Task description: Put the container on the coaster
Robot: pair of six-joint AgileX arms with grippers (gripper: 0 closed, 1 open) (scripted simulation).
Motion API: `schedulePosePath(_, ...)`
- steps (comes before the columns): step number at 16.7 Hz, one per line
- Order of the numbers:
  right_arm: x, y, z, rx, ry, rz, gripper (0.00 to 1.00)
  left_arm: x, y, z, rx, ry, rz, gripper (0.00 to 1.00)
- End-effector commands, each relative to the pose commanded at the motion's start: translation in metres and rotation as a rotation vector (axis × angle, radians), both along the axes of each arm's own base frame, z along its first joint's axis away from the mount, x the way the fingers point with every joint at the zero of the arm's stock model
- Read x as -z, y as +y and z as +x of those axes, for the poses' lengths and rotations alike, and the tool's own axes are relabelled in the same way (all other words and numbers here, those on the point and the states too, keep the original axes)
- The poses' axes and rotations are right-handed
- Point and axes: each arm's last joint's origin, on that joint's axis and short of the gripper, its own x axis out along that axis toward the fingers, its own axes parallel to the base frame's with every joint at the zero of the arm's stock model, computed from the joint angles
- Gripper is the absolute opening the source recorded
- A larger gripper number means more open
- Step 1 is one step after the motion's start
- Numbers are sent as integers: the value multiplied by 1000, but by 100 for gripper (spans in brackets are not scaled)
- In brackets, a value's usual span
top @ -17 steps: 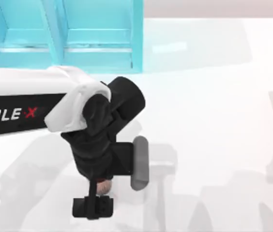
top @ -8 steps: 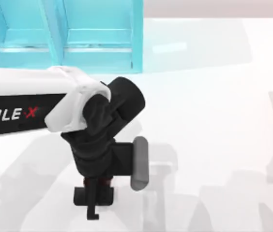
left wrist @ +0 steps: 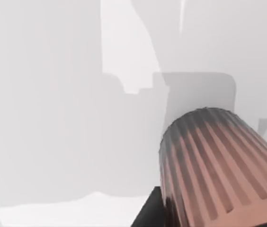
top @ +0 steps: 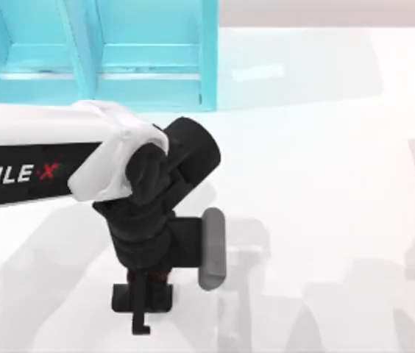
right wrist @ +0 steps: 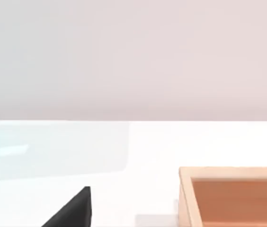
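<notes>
The container, a small copper-brown ribbed cup, looms close in the left wrist view with a black finger against its side. In the top view a sliver of its dark red rim shows under the wrist. My left gripper hangs near the table's front edge, left of centre, shut on the cup. An orange-brown square coaster with a raised rim lies on the table in the right wrist view. A black corner of my right gripper shows there, parked.
A turquoise cabinet stands at the back left of the white table. My left arm's white link reaches in from the left edge. A grey block sticks out beside the left wrist.
A second ago the cup showed beside the left gripper's fingers. The gripper then closed on it and hid it. Nothing has visibly moved in the last half second.
</notes>
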Motion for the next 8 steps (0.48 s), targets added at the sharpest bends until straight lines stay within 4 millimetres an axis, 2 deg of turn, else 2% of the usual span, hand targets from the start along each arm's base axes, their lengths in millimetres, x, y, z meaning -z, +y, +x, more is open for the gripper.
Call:
schedulePosePath(4, 0, 0, 0, 0, 0, 0, 100, -1, 3, 2, -19, 0, 0, 0)
schedulePosePath(6, 0, 0, 0, 0, 0, 0, 100, -5, 17, 12, -104, 3, -1, 0)
schedulePosePath(8, 0, 0, 0, 0, 0, 0, 100, -12, 42, 27, -247, 7, -3, 0)
